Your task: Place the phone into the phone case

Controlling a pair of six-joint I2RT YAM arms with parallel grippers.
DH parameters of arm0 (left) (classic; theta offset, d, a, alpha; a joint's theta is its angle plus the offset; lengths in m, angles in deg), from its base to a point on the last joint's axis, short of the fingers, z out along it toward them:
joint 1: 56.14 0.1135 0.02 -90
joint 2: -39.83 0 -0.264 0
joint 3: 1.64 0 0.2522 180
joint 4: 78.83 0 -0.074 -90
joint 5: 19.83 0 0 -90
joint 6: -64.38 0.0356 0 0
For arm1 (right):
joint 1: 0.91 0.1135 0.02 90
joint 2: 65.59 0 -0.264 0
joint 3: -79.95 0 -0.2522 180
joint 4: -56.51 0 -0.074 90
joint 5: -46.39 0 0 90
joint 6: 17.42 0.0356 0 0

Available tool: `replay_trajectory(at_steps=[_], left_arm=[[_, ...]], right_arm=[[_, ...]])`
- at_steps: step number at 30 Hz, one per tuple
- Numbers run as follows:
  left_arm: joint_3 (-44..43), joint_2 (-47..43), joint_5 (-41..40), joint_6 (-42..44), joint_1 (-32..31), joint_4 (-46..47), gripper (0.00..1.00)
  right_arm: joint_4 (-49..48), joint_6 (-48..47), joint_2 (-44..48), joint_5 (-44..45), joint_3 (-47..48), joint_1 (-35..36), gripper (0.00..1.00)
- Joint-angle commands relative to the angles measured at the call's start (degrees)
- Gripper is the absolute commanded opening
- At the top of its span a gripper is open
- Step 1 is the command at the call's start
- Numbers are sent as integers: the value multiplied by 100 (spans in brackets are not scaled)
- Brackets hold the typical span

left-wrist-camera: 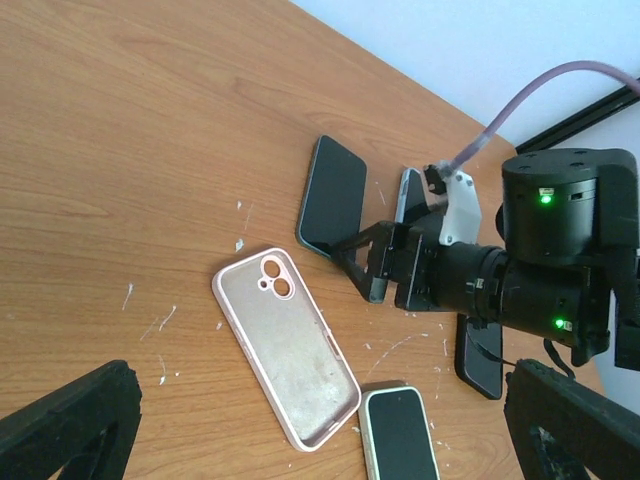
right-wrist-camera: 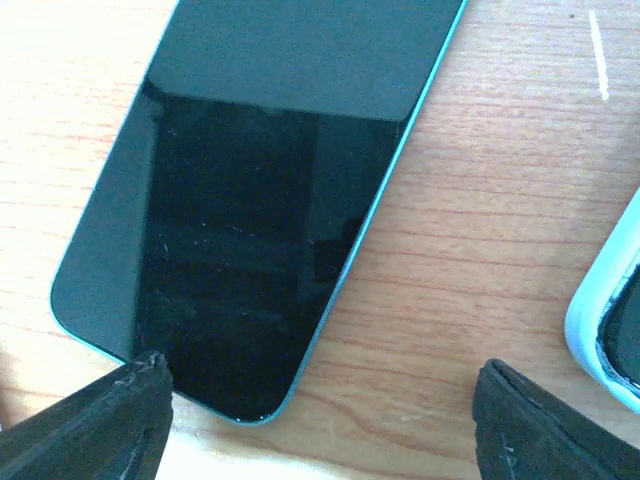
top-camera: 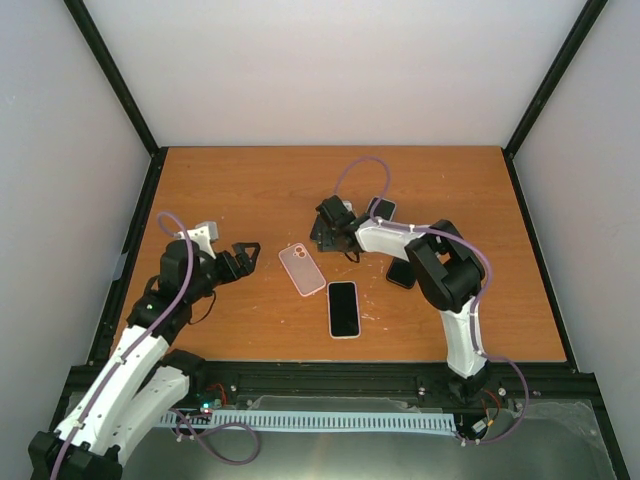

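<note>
- Orange wooden desk [top-camera: 250, 190], pale walls behind.
- Teal-edged phone [right-wrist-camera: 260, 200] flat, screen up, near upturned pink phone case [top-camera: 301, 270], not yet inside.
- Right end effector [right-wrist-camera: 320, 400] spread open, straddling phone's corner, gripping nothing.
- Left end effector [top-camera: 245, 258] open beside case, probably for bracing.
- White-edged phone [top-camera: 343, 309] close at case's near end; room toward far-left.

- The left arm [top-camera: 140, 350], built of white shell links and round black joint housings, is showing at 7 o'clock in the overhead view, with a lilac cable [top-camera: 187, 268] running along it.
- The right arm [top-camera: 455, 300], with the same white links and bulkier black joints, is showing at 5 o'clock, its own lilac cable arching over the wrist.
- Two green lights [left-wrist-camera: 546, 197] are glowing on the right arm's black cylindrical wrist housing.
- Matte black, rough-edged fingers [right-wrist-camera: 105, 420] of the right gripper [right-wrist-camera: 320, 368] are showing at 7 and 5 o'clock.
</note>
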Motion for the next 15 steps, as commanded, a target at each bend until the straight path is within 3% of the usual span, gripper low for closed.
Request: replay_trajectory(at_steps=[1,7,15], left_arm=[[116,84,-21,-152,0,148,99],[356,234,-173,-451,0,223,99],[308,143,-147,-431,0,144,99]], right_arm=[[328,-1,-111,43,45,-46,83],[280,565,-241,206,605,-53,96],[710,954,-1011,806,1720,-53,100]])
